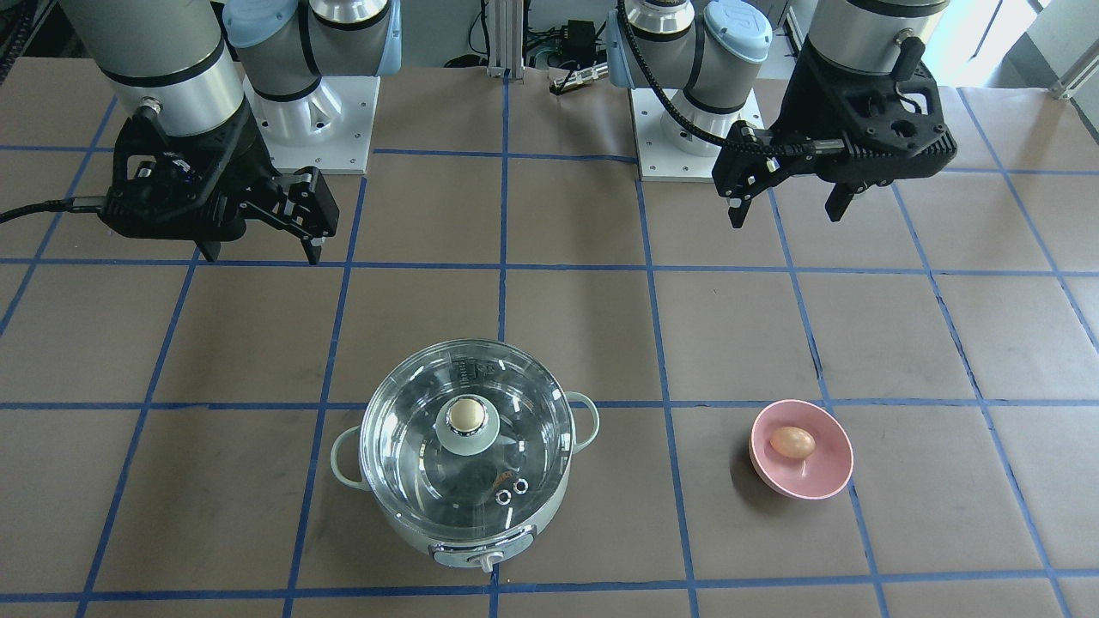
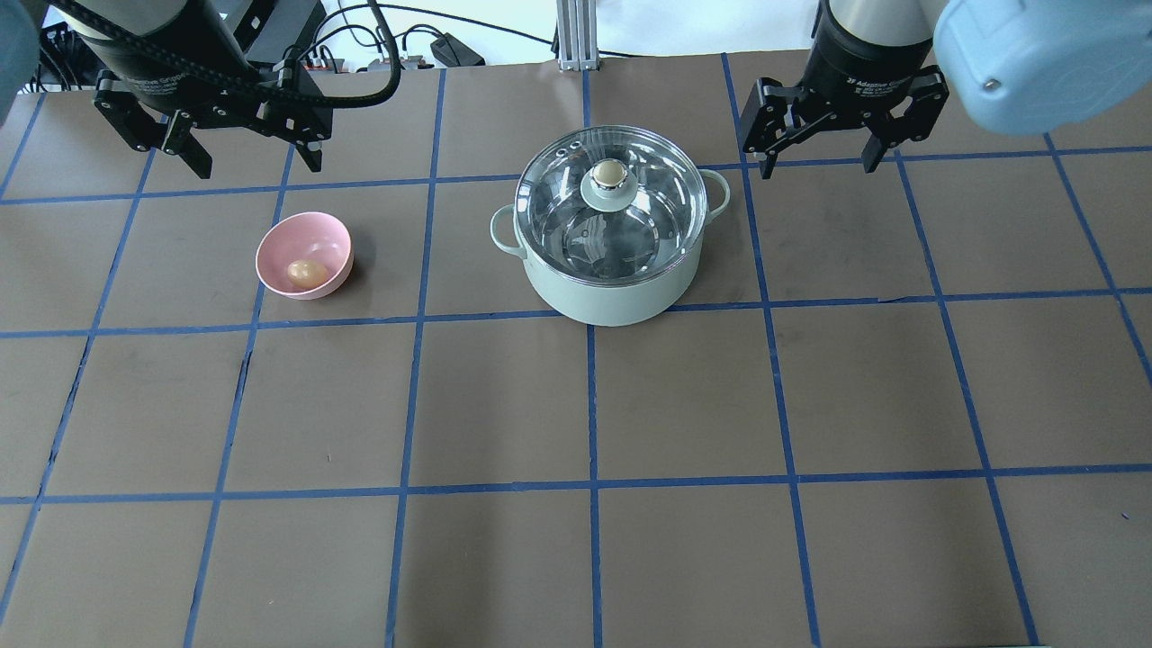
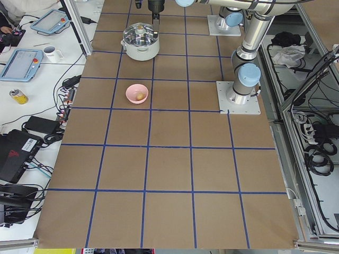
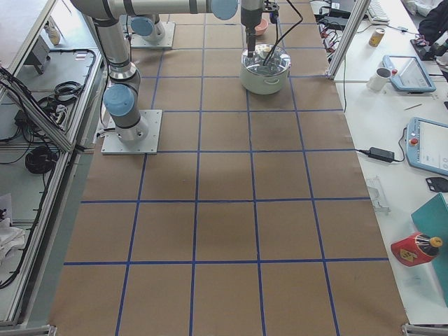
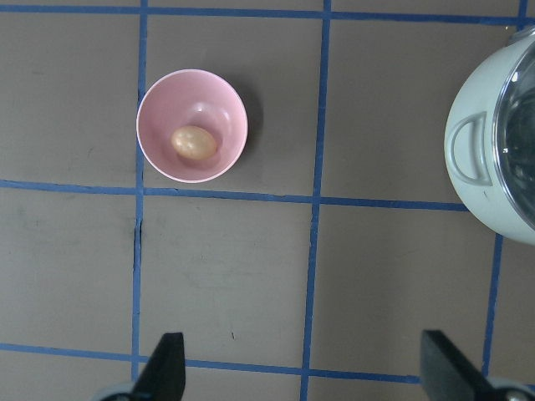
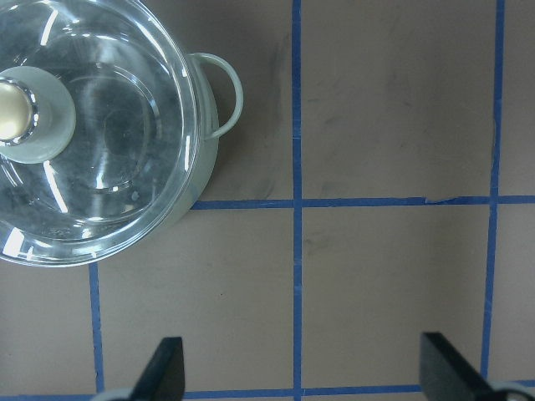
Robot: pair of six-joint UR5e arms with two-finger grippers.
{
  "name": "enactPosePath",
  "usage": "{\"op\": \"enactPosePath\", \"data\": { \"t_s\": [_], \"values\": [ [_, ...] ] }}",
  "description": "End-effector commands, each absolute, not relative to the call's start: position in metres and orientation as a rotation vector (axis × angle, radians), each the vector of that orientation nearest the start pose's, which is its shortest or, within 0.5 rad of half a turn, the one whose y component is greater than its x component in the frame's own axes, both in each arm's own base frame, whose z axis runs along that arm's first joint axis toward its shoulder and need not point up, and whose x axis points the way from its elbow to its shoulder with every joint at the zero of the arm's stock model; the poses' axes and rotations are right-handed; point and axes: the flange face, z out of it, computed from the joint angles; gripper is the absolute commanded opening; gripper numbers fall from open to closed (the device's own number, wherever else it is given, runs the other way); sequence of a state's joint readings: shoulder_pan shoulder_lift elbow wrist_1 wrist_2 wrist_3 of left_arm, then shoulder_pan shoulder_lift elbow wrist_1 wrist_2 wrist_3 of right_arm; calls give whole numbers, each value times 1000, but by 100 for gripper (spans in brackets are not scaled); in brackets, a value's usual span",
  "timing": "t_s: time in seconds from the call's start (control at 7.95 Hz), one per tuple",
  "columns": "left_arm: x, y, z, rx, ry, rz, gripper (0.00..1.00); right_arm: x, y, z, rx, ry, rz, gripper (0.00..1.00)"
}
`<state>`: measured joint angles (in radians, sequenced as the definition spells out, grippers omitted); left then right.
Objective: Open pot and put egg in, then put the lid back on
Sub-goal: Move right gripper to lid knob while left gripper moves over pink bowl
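Showing the table [image 2: 684,396] from above, we find the pot [image 2: 612,297] standing upright near the middle, closed by the lid [image 2: 558,211], whose beige knob [image 2: 608,171] sits at the centre of the glass. We read the opening step as not yet begun, and it turns on one relation: the pot lies between the two grippers but nearer the right gripper [image 2: 819,166]. That gripper hangs raised and apart from the pot, on the side of one loop handle [image 6: 238,90], with its fingers spread wide and holding nothing. In the right wrist view the knob lies at the left edge, ahead of the fingertips and off toward the side of the left gripper [image 2: 259,166]. We therefore judge that the right gripper must travel sideways and down before it can close on the knob. The left gripper, likewise spread and empty, hangs well apart from the pot and near the pink bowl [image 2: 288,236]. The egg [image 2: 306,271] rests in that bowl, well apart from the pot. In the left wrist view it lies ahead and to the left of the gap between the fingers, and its long axis runs roughly across the view, close to the line joining the two fingertips. We count one table, one pot with two loop handles, one lid with one knob and two vent rings [image 1: 520,486], two grippers, one bowl and one egg.
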<state>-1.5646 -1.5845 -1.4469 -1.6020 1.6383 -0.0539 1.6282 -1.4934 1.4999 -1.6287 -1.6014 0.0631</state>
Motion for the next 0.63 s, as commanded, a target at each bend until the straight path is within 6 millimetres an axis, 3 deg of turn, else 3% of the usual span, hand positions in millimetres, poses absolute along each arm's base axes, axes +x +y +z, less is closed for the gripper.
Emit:
{"op": "enactPosePath", "data": {
  "t_s": [0.0, 0.25, 0.38, 0.5],
  "values": [
    [-120, -513, 540, -96, 3070, -190, 100, 160, -523, 487, 33, 3170, -96, 100],
    [-116, -528, 524, -123, 3069, -172, 100, 161, -516, 495, 73, 3180, -123, 100],
    [-105, -543, 497, -190, 3079, -139, 100, 163, -520, 502, 97, 3153, -192, 100],
    [-91, -567, 482, -365, 3049, -296, 100, 171, -531, 497, 93, 3144, -245, 100]
  ]
}}
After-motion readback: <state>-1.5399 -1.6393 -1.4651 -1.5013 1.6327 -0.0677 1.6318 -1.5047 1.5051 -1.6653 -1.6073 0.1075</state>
